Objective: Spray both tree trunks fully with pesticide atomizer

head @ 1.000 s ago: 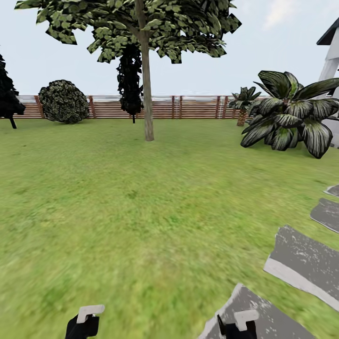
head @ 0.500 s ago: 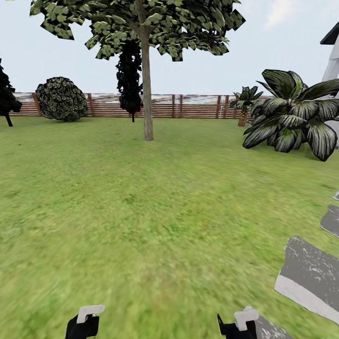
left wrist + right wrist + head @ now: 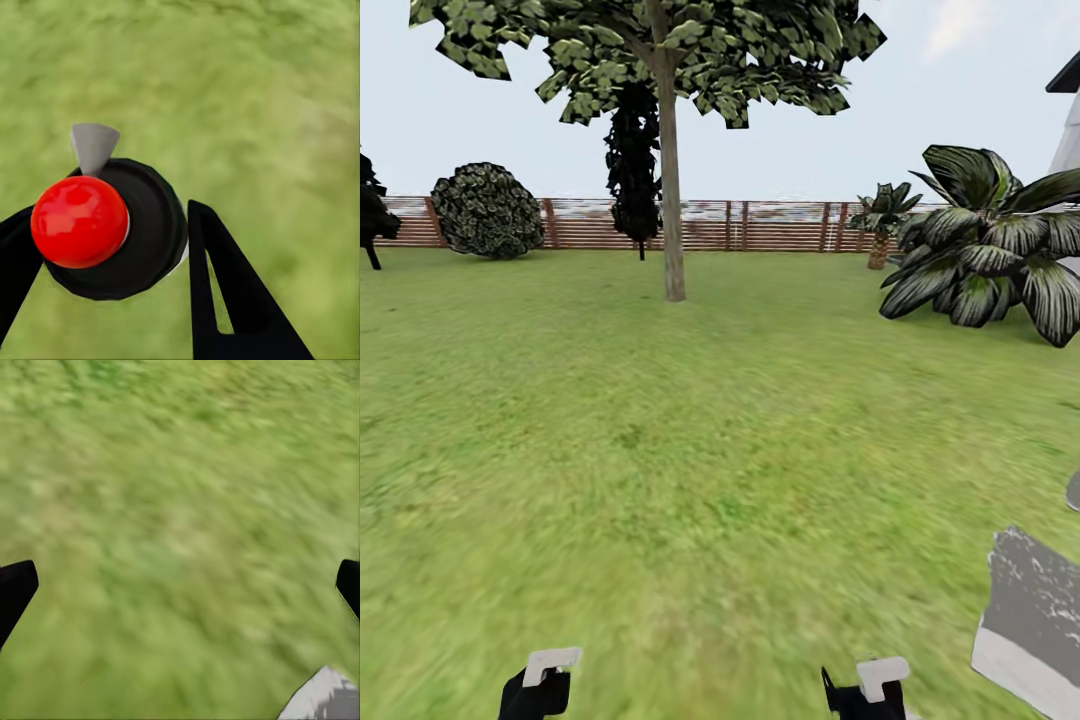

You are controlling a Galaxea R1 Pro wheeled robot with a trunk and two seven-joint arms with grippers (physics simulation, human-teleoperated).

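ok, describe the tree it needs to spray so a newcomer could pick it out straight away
Start at the reddish-brown slat fence across the back of the lawn. In front of it, left of centre, stands the tree. Its tree trunk is bare, straight and grey-brown under a high crown of flat leaves, unlike the dark narrow tree behind it, the round shrub and the broad-leaved plant.

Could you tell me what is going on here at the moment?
The robot is out on the lawn, facing a tree trunk ahead. Its left gripper is closed on the atomizer, with the red cap between its fingers. The right gripper is open over grass. No spray is visible.
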